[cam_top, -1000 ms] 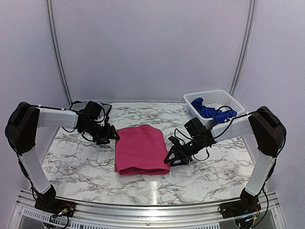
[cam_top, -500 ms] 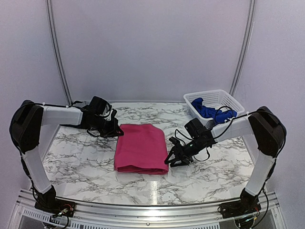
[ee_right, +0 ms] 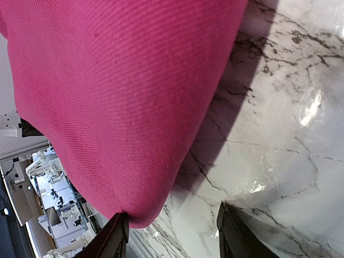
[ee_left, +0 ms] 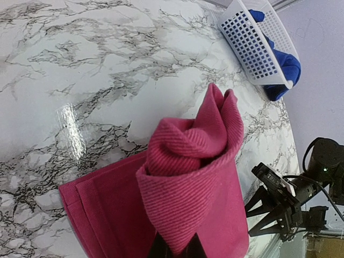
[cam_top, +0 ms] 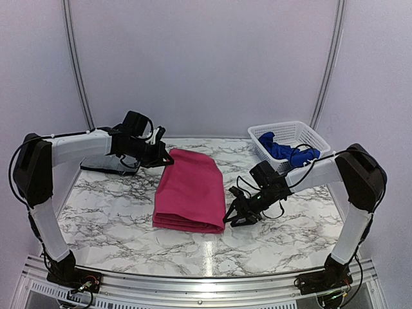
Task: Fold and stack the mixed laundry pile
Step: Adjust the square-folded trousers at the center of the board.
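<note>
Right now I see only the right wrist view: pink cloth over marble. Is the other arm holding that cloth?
Observer: Yes. The left gripper is shut on the magenta garment, holding its far left corner bunched and raised.
Operator: Where is the second piece of laundry?
Observer: The blue garment lies crumpled in the white basket at the far right corner, not yet folded.

The left arm (cam_top: 77, 147) and right arm (cam_top: 318, 170) pair white tubular links with bulky rounded black joint housings (cam_top: 362, 175); thin black cables (cam_top: 280, 210) loop beside the wrists. The left gripper (cam_top: 168, 158) and right gripper (cam_top: 229, 219) are matte black.
</note>
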### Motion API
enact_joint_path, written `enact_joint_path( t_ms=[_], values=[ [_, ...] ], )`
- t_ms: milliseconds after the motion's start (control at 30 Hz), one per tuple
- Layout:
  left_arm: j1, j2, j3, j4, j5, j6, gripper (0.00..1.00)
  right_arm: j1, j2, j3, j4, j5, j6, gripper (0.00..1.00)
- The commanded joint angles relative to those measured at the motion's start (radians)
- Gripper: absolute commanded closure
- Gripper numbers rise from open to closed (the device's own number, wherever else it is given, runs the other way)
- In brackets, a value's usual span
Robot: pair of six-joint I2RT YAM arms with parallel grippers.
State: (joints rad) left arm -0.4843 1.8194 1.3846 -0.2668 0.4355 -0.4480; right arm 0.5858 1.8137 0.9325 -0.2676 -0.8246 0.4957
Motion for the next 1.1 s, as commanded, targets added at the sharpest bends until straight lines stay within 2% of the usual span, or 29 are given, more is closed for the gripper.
enact_joint_path(
  t_ms=[0,100,167,267,333,467,567,700,833,967,1067],
  values=[
    [0.039,0.052,0.001,-0.03,-0.05,0.023,1.0,-0.008,-0.023,0.029,-0.045,0.017,-0.029,0.47],
    [0.049,0.065,-0.042,-0.029,-0.108,0.05,1.0,-0.007,-0.055,0.053,-0.073,0.043,-0.05,0.47],
    [0.056,0.074,-0.056,-0.033,-0.144,0.067,0.79,-0.008,-0.089,0.071,-0.068,0.052,-0.06,0.46],
    [0.066,0.04,-0.066,-0.046,-0.193,0.074,0.57,-0.005,-0.145,0.1,-0.045,0.043,-0.075,0.46],
    [0.067,-0.027,-0.077,-0.055,-0.199,0.081,0.52,-0.002,-0.161,0.125,-0.03,0.031,-0.077,0.45],
    [0.031,-0.148,-0.115,-0.061,-0.066,0.08,0.45,0.011,-0.099,0.195,0.016,-0.009,-0.052,0.46],
    [-0.056,-0.184,-0.162,-0.018,0.038,0.012,0.44,0.042,-0.011,0.263,0.067,-0.032,-0.027,0.47],
    [-0.141,-0.178,-0.29,0.132,0.103,-0.092,0.52,0.064,0.105,0.33,0.117,-0.069,-0.014,0.48],
    [-0.139,-0.16,-0.456,0.291,0.117,-0.166,0.59,0.065,0.177,0.309,0.147,-0.094,-0.02,0.49],
    [-0.116,-0.132,-0.595,0.313,0.085,-0.157,0.6,0.071,0.216,0.179,0.201,-0.104,-0.013,0.5],
    [-0.06,-0.113,-0.638,0.291,0.03,-0.134,0.6,0.108,0.24,0.112,0.191,-0.096,-0.033,0.51]
  ],
)
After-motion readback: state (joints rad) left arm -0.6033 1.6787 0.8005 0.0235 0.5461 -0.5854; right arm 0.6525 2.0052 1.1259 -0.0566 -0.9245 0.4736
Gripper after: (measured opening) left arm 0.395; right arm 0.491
